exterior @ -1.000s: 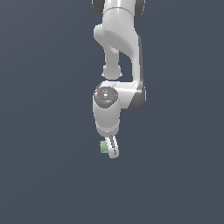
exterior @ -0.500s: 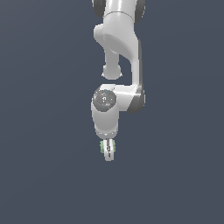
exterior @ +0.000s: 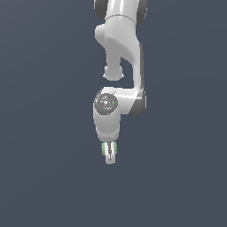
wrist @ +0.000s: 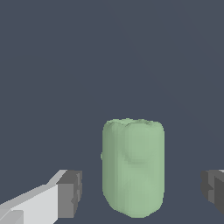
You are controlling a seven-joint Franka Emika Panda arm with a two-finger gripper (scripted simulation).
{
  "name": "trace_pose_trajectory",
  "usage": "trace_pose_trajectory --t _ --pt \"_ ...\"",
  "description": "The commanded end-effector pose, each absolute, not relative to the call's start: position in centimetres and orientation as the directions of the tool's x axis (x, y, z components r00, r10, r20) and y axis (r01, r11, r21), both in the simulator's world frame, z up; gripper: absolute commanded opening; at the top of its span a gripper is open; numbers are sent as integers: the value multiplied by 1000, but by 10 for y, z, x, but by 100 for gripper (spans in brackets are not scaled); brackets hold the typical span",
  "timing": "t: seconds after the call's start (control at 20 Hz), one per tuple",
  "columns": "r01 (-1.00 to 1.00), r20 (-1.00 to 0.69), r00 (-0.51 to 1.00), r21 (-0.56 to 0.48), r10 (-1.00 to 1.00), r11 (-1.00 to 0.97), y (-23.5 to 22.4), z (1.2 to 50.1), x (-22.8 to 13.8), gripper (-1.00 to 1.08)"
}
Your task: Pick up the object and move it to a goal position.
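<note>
The object (wrist: 133,168), a pale green block with rounded edges, stands between the two dark finger pads (wrist: 70,192) in the wrist view. My gripper (wrist: 142,192) is open around it, and a gap shows on each side of the block. In the exterior view the arm hangs straight down, and the gripper (exterior: 109,155) points down with its fingers lined up one behind the other. Only thin green slivers of the object (exterior: 103,148) peek out past the near finger. Nothing shows whether the block rests on the ground.
A plain dark grey-blue surface fills both views. No other objects, containers or edges appear.
The wrist has swung from a slight tilt to straight down. The green block showed at one side of the fingers before and now peeks out on both sides.
</note>
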State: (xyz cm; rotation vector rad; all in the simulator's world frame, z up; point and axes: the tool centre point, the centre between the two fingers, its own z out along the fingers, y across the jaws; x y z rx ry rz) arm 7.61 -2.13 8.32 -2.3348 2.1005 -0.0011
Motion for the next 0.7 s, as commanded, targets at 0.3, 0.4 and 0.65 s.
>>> trace_pose_trajectory --t 0.3,0.4,0.65 --pt "-995 0 101 0 -995 -101 -22 44 75 100" --pt "-995 0 101 0 -995 -101 -22 41 75 100" --pt "-995 0 101 0 -995 -101 -22 41 76 -100"
